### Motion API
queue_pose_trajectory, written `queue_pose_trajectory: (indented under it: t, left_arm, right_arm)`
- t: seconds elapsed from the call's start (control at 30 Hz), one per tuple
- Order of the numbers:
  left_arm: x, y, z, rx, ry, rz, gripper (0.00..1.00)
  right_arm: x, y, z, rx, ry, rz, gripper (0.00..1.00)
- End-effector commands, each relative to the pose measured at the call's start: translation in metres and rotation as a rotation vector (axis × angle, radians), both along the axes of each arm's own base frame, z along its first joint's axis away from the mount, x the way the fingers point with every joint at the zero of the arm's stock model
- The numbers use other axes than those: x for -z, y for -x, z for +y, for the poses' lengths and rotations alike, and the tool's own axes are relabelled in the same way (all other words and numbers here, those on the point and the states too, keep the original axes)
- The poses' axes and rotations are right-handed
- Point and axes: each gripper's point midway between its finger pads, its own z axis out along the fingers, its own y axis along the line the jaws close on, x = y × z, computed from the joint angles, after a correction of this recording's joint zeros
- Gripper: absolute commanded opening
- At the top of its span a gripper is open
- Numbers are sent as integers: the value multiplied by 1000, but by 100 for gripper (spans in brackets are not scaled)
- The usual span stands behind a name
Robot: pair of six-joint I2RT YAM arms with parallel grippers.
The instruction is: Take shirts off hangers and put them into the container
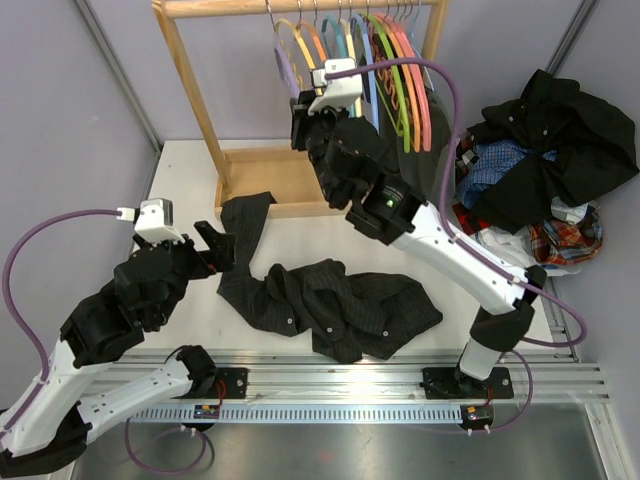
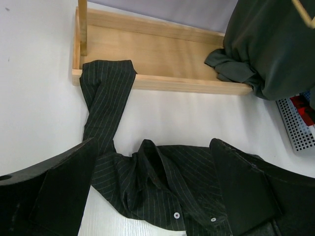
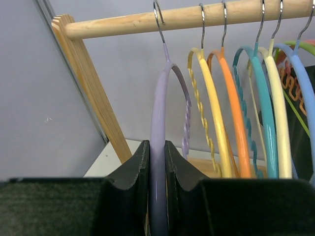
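So the pinstripe shirt [image 1: 330, 305] is already off its hanger and lying crumpled on the surface [image 1: 180, 180] right in front of the arms. The left end effector [image 1: 215, 243] hovers over it with fingers [image 2: 59, 187] spread wide and nothing in them. My read: the grab is the step in hand. I'd go for the bunched-up body near the buttons, not the long sleeve [image 2: 106, 98], because that sleeve trails off and its end is draped over the edge of the rack's wooden base [image 2: 162, 49]. Pinch a thick fold and lift high so the sleeve drags clear instead of snagging. Further back, the right end effector [image 3: 156, 147] is pinching the lower curve of the empty purple hanger [image 3: 158, 98], which hangs by its hook on the rail [image 3: 172, 18] beside the other coloured hangers [image 3: 236, 113]. A dark garment [image 2: 275, 44] hangs at the right end of the rack. The tub [image 1: 560, 265] sits far right, well apart from the pinstripe one, and it's heaped. There's a black shirt [image 1: 560, 140] on top, the blue checked shirt [image 1: 495, 160] under it, plus some red plaid and white bits. It's a long carry across, so maybe a handover.
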Motion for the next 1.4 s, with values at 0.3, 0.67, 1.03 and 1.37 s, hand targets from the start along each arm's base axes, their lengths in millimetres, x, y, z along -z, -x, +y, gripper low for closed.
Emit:
queue_pose_trajectory:
  t: [0.3,0.67,1.03,1.37]
  left_arm:
    - [9,0,-12,36,49,6,99]
    - [11,-2,-16,41,47,15,99]
    - [13,1,-13,33,57,22,99]
    - [20,4,-10,30,58,31,99]
  right_arm:
    - [-52,-24,3,-95,-182,-85,0]
    - [-21,-59,-1,-12,-138,-30,0]
    - [26,-68,9,-84,-141,95,1]
    - [115,65,40,-290,148,203,99]
